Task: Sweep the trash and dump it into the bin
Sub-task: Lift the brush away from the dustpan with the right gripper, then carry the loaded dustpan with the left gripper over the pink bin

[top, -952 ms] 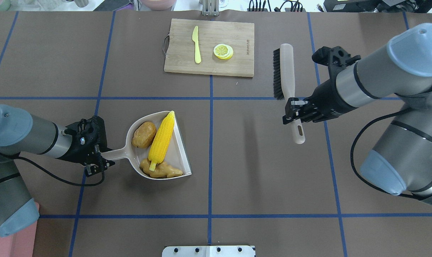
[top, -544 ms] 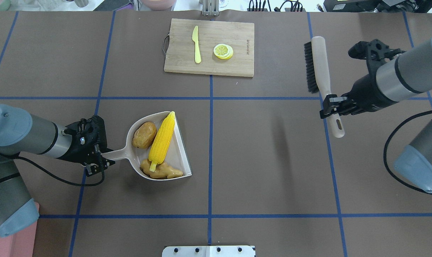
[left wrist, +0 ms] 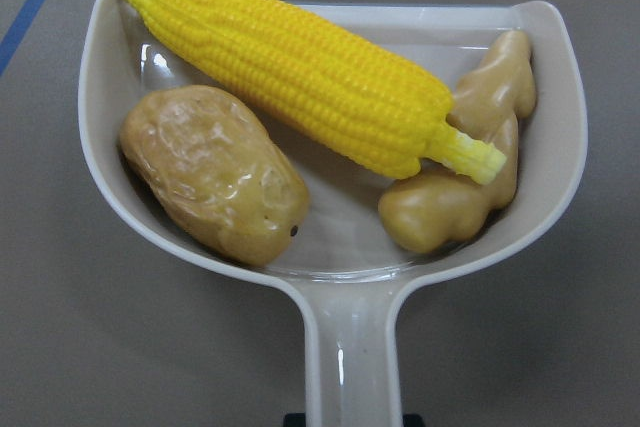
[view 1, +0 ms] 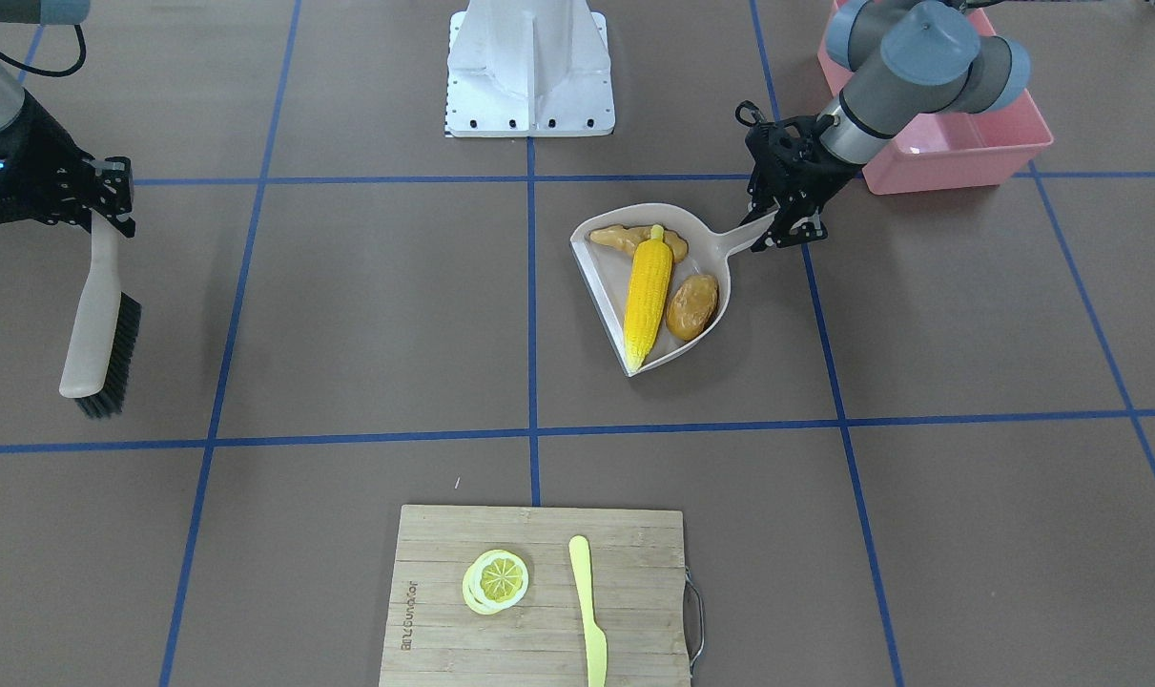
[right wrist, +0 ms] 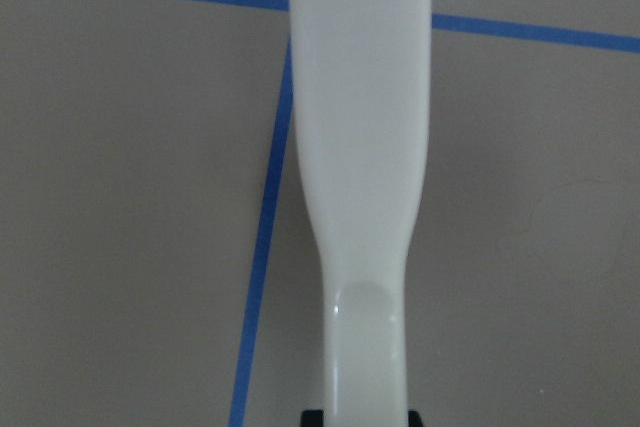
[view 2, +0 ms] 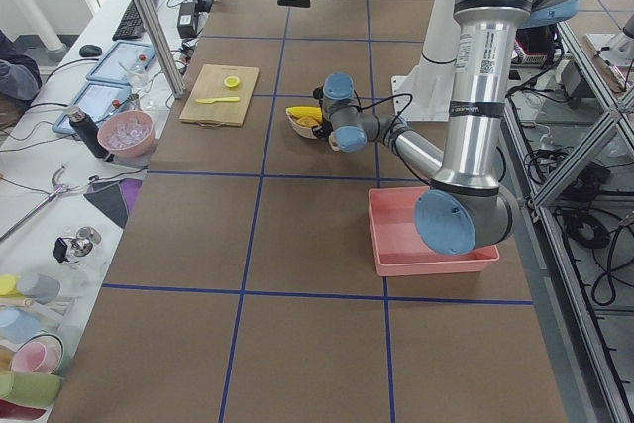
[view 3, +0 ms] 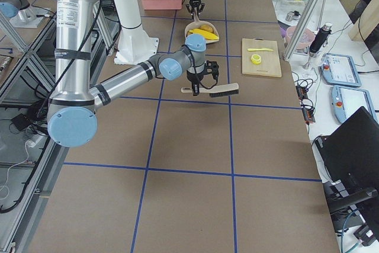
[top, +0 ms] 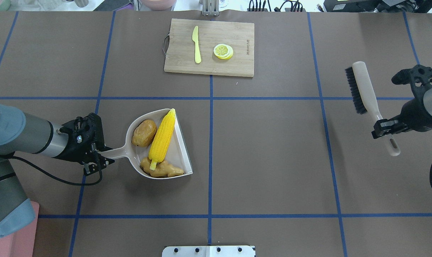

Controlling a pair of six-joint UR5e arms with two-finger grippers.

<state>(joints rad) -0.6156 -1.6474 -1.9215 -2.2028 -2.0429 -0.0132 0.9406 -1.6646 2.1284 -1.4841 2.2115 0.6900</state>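
The corn cob (top: 162,139), ginger root (top: 162,170) and potato (top: 144,133) lie in the beige dustpan (top: 182,150). My left gripper (top: 101,157) is shut on the dustpan's handle, left of centre. The left wrist view shows the corn (left wrist: 300,87), potato (left wrist: 210,172) and ginger (left wrist: 460,187) in the pan. My right gripper (top: 383,129) is shut on the handle of a black-bristled brush (top: 365,89), held above the table at the far right. The pink bin (view 1: 949,157) stands behind my left arm, at the table's near left corner (top: 12,242).
A wooden cutting board (top: 237,35) at the far middle carries a pale yellow knife (top: 196,44) and a lemon slice (top: 223,51). The robot's white base plate (top: 208,251) is at the near edge. Blue tape lines grid the brown table.
My right arm has carried the brush well to the right, away from the dustpan, and a little nearer. The dustpan with the three foods has shifted only slightly.
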